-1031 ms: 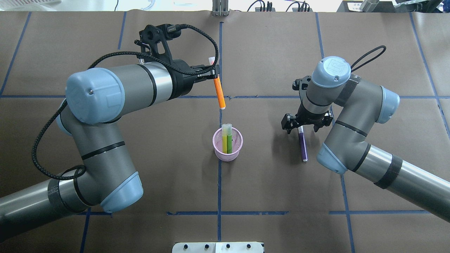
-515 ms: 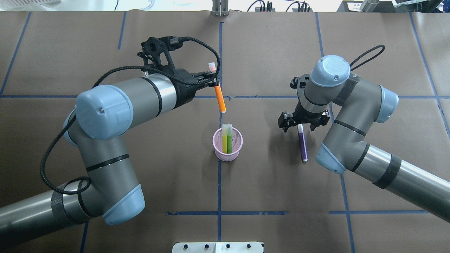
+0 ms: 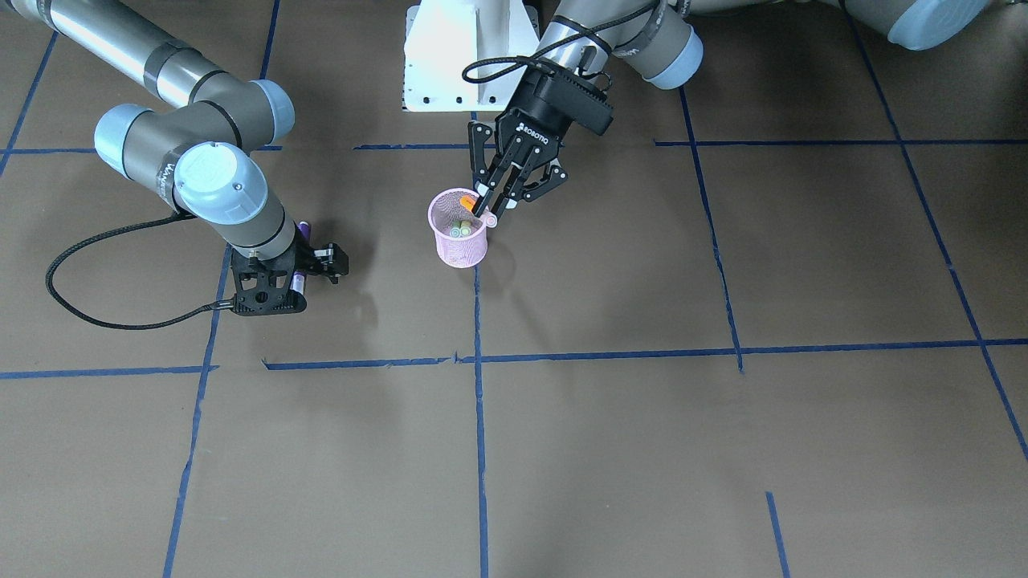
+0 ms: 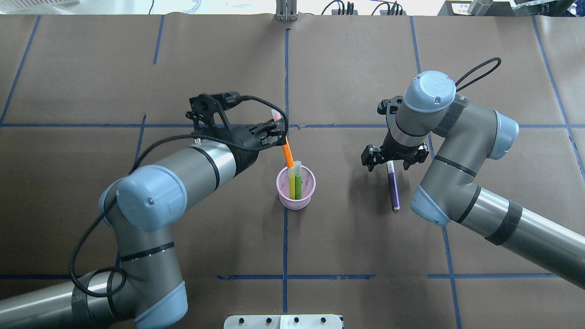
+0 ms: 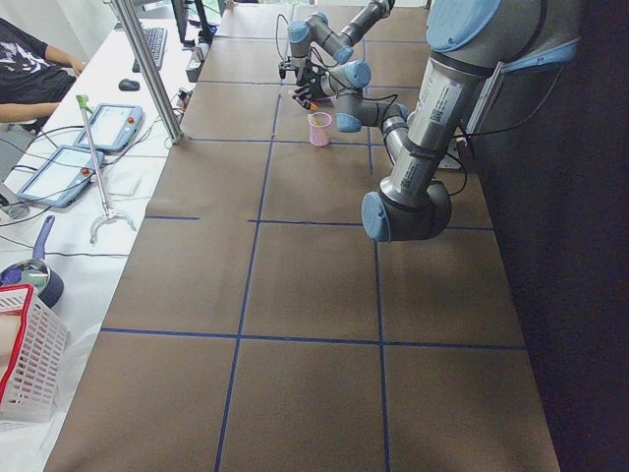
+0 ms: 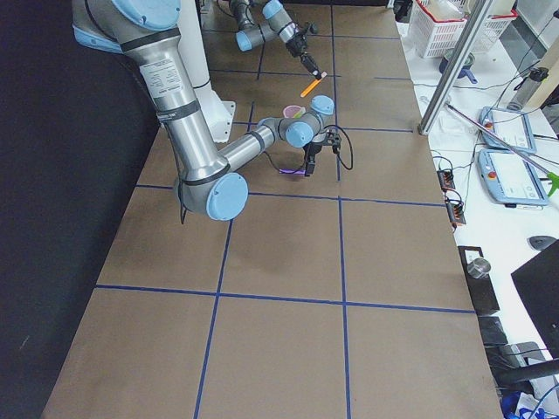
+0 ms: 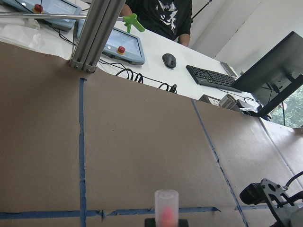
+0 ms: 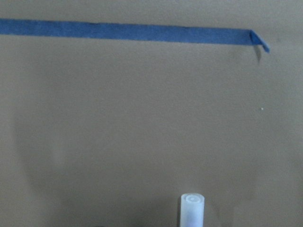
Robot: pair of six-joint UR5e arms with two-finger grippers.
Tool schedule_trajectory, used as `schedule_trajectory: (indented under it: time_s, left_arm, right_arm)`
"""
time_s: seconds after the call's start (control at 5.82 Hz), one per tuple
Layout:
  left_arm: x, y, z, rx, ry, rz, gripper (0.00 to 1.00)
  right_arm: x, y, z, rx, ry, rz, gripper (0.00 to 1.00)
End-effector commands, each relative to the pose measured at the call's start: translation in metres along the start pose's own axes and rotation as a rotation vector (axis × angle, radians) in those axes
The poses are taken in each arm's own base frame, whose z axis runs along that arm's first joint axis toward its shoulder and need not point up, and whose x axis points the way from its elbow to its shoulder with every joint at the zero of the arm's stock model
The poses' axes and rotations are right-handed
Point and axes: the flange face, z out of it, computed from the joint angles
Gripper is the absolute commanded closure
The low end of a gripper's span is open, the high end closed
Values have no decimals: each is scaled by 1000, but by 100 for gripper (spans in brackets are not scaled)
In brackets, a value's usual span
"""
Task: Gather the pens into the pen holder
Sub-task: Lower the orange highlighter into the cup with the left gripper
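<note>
At centre frame in the overhead view, our left gripper (image 4: pixel 279 135) clamps the orange pen (image 4: pixel 288 156) just below its pale cap. We tilt its tip down at the mouth of the pink holder (image 4: pixel 304 198), so it can drop in beside the green pen (image 4: pixel 298 183) and yellow pen (image 4: pixel 291 183) standing inside. At right, our right gripper (image 4: pixel 390 161) hangs spread open astride the purple pen (image 4: pixel 394 192) lying flat, apparently lined up for the last pick.

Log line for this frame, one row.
left gripper: shut on orange pen, tilted above pen holder rim | right gripper: open over purple pen on table
</note>
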Motion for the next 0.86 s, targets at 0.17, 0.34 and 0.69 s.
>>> schedule_trajectory:
  time_s: [0.17, 0.34, 0.69]
  left_arm:
    - [-5, 43, 10, 5, -43, 23, 100]
    - [-10, 55, 17, -10, -58, 31, 100]
    - [-12, 73, 21, -29, -70, 44, 100]
  right_arm:
    - [-1, 0, -1, 1, -2, -1, 0]
    - [-1, 0, -1, 2, -3, -2, 0]
    - [-1, 0, 0, 0, -2, -2, 0]
